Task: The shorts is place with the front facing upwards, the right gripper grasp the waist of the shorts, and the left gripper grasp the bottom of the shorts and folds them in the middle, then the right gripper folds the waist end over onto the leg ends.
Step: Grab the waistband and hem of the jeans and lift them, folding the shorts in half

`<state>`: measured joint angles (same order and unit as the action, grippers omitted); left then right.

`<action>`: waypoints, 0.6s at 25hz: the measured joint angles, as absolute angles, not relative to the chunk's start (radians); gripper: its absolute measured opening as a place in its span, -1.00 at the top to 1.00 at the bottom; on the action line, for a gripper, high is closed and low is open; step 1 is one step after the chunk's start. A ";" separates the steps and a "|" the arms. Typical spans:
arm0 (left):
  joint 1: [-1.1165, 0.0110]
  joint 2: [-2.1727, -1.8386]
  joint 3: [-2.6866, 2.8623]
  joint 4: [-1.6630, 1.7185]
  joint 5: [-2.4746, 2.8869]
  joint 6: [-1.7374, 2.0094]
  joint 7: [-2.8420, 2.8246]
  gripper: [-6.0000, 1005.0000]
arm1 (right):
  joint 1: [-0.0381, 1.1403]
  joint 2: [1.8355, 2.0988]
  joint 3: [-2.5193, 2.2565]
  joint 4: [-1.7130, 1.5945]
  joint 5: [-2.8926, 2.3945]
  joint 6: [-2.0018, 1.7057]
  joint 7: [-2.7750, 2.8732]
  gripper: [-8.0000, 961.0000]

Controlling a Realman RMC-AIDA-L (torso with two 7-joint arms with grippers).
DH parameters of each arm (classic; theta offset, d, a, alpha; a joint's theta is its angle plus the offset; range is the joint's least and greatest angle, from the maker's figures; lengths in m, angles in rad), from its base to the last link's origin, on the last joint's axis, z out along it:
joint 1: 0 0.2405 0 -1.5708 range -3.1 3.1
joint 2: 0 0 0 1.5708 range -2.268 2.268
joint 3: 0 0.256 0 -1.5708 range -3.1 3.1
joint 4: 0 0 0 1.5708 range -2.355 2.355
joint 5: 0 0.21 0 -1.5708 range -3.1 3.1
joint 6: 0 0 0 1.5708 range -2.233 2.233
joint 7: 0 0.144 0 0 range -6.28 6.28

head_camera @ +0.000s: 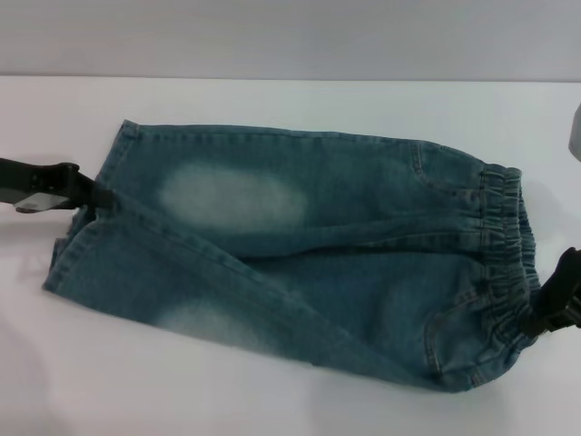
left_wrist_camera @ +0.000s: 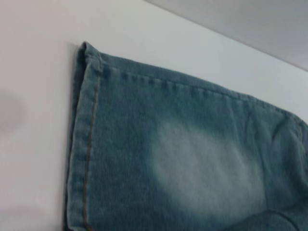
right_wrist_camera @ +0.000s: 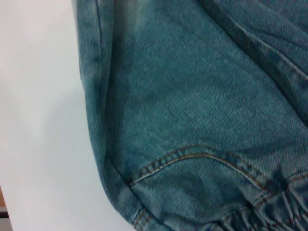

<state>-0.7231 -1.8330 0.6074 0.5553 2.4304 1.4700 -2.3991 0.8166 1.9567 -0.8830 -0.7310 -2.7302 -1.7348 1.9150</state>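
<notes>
The denim shorts (head_camera: 300,245) lie on the white table (head_camera: 272,100), front up, with a leg end held raised by my left gripper. The puckered waist (head_camera: 499,245) is at the right and the leg ends (head_camera: 65,259) at the left. My left gripper (head_camera: 89,193) comes in from the left and meets the hem of the shorts at the leg ends. The left wrist view shows one stitched hem (left_wrist_camera: 84,144) and a pale faded patch (left_wrist_camera: 202,168). My right gripper (head_camera: 547,309) touches the near end of the waist. A pocket seam (right_wrist_camera: 192,154) and the gathered waist (right_wrist_camera: 269,211) fill the right wrist view.
White table surface surrounds the shorts on every side. A grey wall (head_camera: 290,36) runs behind the table's far edge. Part of a grey object (head_camera: 576,136) shows at the right border.
</notes>
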 joint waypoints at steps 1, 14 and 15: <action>-0.724 -1.832 0.605 0.555 2.429 1.464 -2.399 0.81 | 0.815 1.956 -0.882 -0.731 -2.730 -1.735 1.912 0.62; -0.744 -1.829 0.603 0.567 2.419 1.399 -2.411 0.80 | 0.769 1.951 -0.777 -0.778 -2.660 -1.749 1.901 0.97; -0.744 -1.829 0.603 0.567 2.419 1.399 -2.411 0.80 | 0.758 1.949 -0.758 -0.790 -2.639 -1.751 1.901 0.97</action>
<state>-0.7441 -1.8289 0.6027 0.5670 2.4189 1.3988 -2.4111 0.7580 1.9490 -0.7585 -0.7900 -2.6385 -1.7510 1.9007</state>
